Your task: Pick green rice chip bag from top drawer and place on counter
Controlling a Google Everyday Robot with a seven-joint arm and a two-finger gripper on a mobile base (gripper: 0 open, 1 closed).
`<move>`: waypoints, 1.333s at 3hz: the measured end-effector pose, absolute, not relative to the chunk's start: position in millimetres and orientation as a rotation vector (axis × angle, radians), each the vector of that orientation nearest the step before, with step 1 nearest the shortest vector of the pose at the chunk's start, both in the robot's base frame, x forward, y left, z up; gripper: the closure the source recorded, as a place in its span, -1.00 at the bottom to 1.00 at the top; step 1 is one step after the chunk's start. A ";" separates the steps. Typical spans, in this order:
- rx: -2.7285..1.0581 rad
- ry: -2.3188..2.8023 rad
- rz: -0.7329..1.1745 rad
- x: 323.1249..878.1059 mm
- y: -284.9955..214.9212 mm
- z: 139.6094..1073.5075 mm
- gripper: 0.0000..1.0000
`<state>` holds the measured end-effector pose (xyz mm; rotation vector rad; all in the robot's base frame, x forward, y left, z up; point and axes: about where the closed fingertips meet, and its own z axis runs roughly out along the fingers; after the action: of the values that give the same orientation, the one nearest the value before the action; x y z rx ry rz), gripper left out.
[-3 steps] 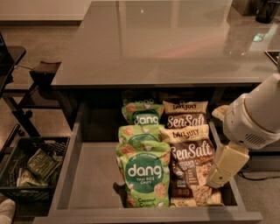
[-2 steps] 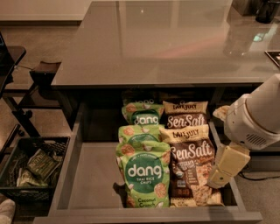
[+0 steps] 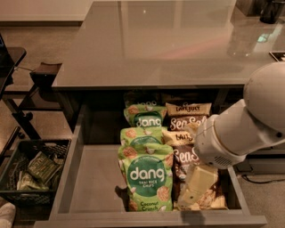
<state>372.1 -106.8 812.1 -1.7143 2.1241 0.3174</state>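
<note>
The top drawer (image 3: pixel 95 178) stands pulled open below the counter (image 3: pixel 164 44). Three green rice chip bags lie in a row in it: front (image 3: pixel 144 178), middle (image 3: pixel 141 138), back (image 3: pixel 143 116). Brown Sea Salt bags (image 3: pixel 187 118) lie to their right. My gripper (image 3: pixel 195 187), cream-coloured, hangs from the white arm (image 3: pixel 240 129) inside the drawer at the front right. It is over the brown bags, just right of the front green bag. It holds nothing that I can see.
A black wire-mesh basket (image 3: pixel 33 171) with packets stands on the floor to the left of the drawer. A dark stand (image 3: pixel 44 73) is at the left beside the counter. Dark objects (image 3: pixel 269 9) sit at the counter's far right corner.
My arm and gripper have moved left and down, further into the drawer and closer to the front green bag. The bags have not moved.
</note>
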 end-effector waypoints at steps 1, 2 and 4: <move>-1.772 2.036 0.390 369.5 -65.6 800.2 -1.00; -1.830 1.961 0.390 369.1 -42.0 788.6 -1.00; -1.895 1.814 0.331 398.9 -30.1 771.7 -1.00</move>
<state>398.9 -30.1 771.7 -1.8952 1.8137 0.3308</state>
